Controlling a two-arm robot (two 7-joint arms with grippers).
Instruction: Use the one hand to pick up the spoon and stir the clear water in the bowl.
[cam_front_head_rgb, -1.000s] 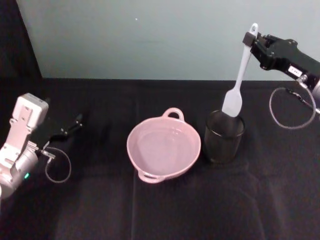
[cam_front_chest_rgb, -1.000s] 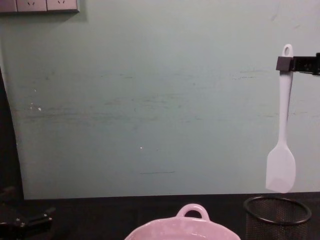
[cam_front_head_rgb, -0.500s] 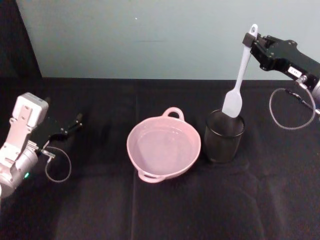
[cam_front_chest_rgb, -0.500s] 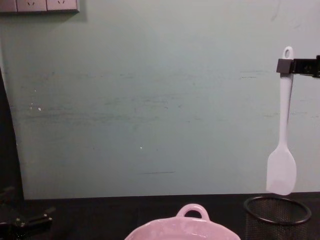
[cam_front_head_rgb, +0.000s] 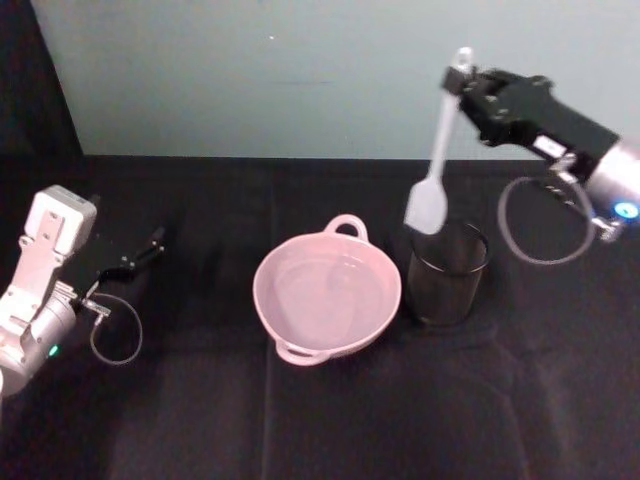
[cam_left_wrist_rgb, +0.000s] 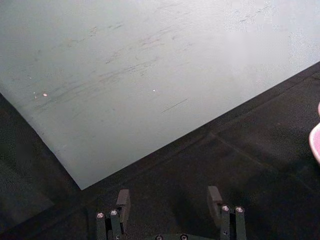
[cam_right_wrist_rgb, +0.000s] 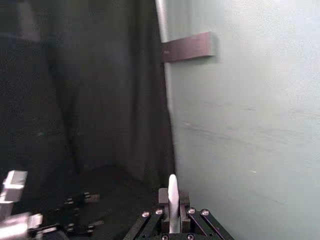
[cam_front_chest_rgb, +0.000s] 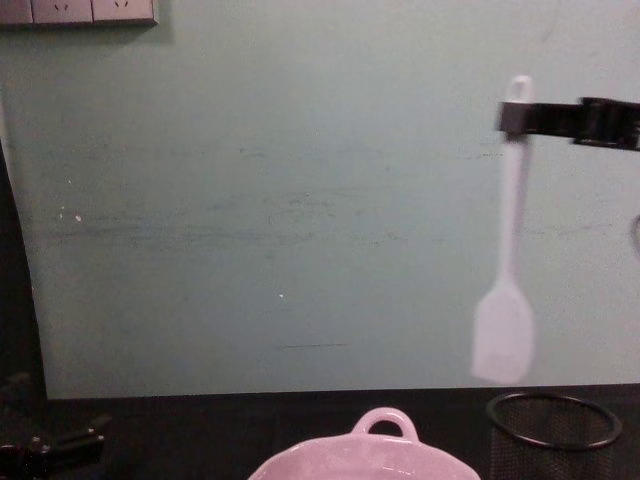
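Observation:
My right gripper (cam_front_head_rgb: 463, 88) is shut on the handle end of the white spoon (cam_front_head_rgb: 437, 160), which hangs head-down in the air over the left rim of the mesh cup, beside the pink bowl (cam_front_head_rgb: 327, 297). In the chest view the spoon (cam_front_chest_rgb: 506, 270) dangles well above the bowl's loop handle (cam_front_chest_rgb: 387, 421), clamped by the right gripper (cam_front_chest_rgb: 515, 117). The right wrist view has the spoon's handle tip (cam_right_wrist_rgb: 173, 200) between the fingers. Faint glints of clear water (cam_front_head_rgb: 330, 290) lie in the bowl. My left gripper (cam_front_head_rgb: 150, 245) rests open and low on the table at the far left; its two fingers (cam_left_wrist_rgb: 123, 202) stand apart over the black cloth.
A black wire-mesh cup (cam_front_head_rgb: 446, 272) stands just right of the bowl, below and right of the spoon's head. A black cloth (cam_front_head_rgb: 320, 420) covers the table, and a pale green wall (cam_front_head_rgb: 300, 70) rises behind it.
My right gripper has carried the spoon left and a little higher, toward the bowl. The left arm has stayed put.

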